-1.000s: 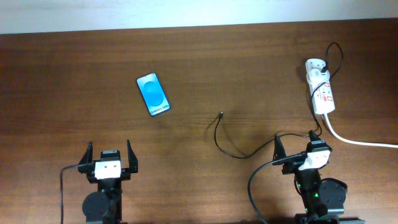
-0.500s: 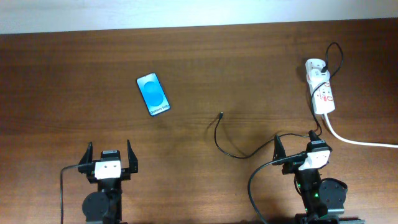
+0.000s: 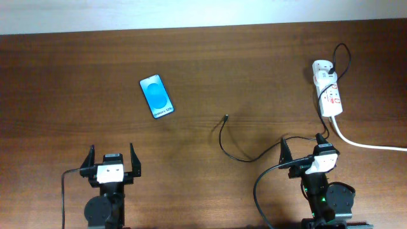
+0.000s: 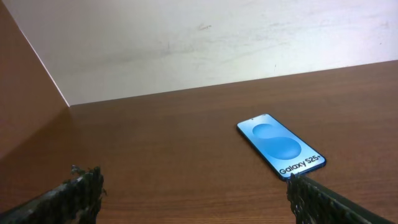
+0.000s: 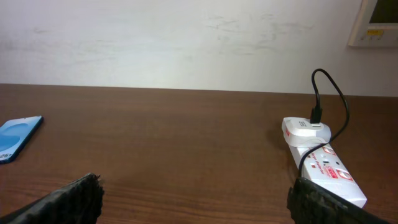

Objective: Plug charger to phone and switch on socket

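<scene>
The phone (image 3: 157,96) lies flat on the wooden table, blue screen up, left of centre; it also shows in the left wrist view (image 4: 281,145) and at the left edge of the right wrist view (image 5: 15,137). The thin black charger cable (image 3: 236,154) curls across the table, its connector tip (image 3: 227,117) lying free at the middle. The white socket strip (image 3: 328,93) lies at the far right, cable plugged into its plug block (image 5: 309,129). My left gripper (image 3: 112,159) is open and empty, well short of the phone. My right gripper (image 3: 304,147) is open and empty, short of the socket.
A thick white cord (image 3: 369,145) runs from the socket off the right edge. A pale wall (image 4: 199,37) borders the table's far edge. A white wall fixture (image 5: 379,22) shows at the top right of the right wrist view.
</scene>
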Controlling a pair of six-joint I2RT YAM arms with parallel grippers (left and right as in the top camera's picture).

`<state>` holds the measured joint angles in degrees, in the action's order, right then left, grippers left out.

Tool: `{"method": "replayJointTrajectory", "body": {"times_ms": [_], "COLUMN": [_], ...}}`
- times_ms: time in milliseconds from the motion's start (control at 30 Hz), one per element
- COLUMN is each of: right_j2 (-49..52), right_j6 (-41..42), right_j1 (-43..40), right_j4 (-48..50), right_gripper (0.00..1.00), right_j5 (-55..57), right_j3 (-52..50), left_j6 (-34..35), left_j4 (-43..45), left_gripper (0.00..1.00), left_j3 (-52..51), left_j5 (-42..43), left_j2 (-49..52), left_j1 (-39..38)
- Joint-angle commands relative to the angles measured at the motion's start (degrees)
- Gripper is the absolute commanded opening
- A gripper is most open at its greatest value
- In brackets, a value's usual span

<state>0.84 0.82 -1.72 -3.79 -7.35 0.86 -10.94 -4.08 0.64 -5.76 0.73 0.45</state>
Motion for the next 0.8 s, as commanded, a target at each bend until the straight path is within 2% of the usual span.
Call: {"method": "replayJointTrajectory", "body": {"times_ms": [0,633,667,767], "right_j2": [-0.57,-0.55,-0.55,-0.55], "right_j6": [-0.39,-0.39,-0.39,-0.39], "right_j1": [-0.17,-0.17,-0.17,-0.17], "right_j4": [0.17,0.02,0.02,0.02], "right_gripper": [0.98,0.98,0.98,0.98], "right_j5": [0.35,0.33,0.33,0.33], "right_j3": [-0.55,-0.55,-0.55,-0.55], "left_j6": [-0.74,-0.74,-0.17,8.55], "left_j4": [-0.28,0.52,0.79,-0.15], "left_gripper": [0.99,0.99,0.99,0.99], "left_j3": [-0.11,-0.11,-0.11,-0.11], "left_j5": [0.42,0.42,0.66,1.07], "left_j2": [-0.37,-0.37,-0.37,-0.37], "left_j1": [0.13,0.09,0.09,0.09]}}
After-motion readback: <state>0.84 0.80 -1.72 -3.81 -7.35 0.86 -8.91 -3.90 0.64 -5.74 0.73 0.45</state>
